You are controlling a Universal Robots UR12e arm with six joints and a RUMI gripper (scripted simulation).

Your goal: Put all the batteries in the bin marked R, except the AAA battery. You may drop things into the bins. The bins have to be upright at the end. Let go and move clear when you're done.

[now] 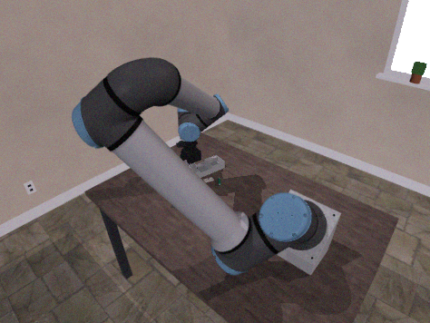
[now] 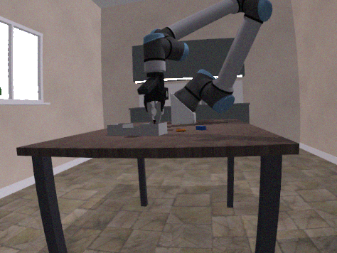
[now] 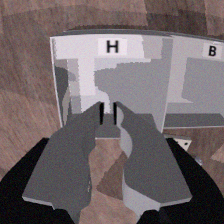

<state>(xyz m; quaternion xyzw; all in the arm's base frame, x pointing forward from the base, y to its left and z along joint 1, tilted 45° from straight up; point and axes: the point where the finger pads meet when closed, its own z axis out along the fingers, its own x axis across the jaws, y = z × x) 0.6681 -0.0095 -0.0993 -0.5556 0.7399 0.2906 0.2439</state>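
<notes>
Claw: gripper (image 3: 108,111) has its jaws drawn almost together with only a slit between the tips; nothing shows between them, so I judge it empty.
Below claw: tips hang over the near wall of the bin marked H (image 3: 112,47), pointing down into it.
Beside claw: bin marked B (image 3: 212,51) adjoins H on the wrist view's right. No bin marked R is readable in any view.
Batteries: in the exterior view a small orange piece (image 2: 180,130) and a blue piece (image 2: 200,128) lie on the table (image 2: 213,142), past the bin row (image 2: 136,129) and well apart from the claw. Which is the AAA cannot be told.
Step in hand: likely moving off to fetch a battery.
Doing it well: rise above the bin walls before travelling sideways so no bin is tipped, open the jaws before descending, straddle the battery across its narrow side, and read the R label before releasing.
</notes>
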